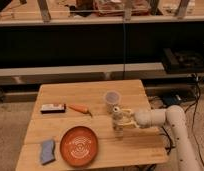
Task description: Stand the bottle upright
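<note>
The arm (162,117) reaches in from the right, low over the wooden bench (137,146), with the gripper (120,119) at its left end, near the middle of the bench. Its fingers (126,114) sit close beside the bottle (117,129), about halfway up. The bottle stands upright, white cap on top, and its base looks to be down on the bench, though I can't be sure it is touching. Just behind it, nearer the far edge, a clear cup (111,98) stands upright, apart from the bottle. To the left lies a carrot (79,108), and beyond that a flat dark box (52,108). Nearer the front edge sits an orange plate (65,143), left of the bottle, with a blue cloth (47,151) beside it at the front left corner.
</note>
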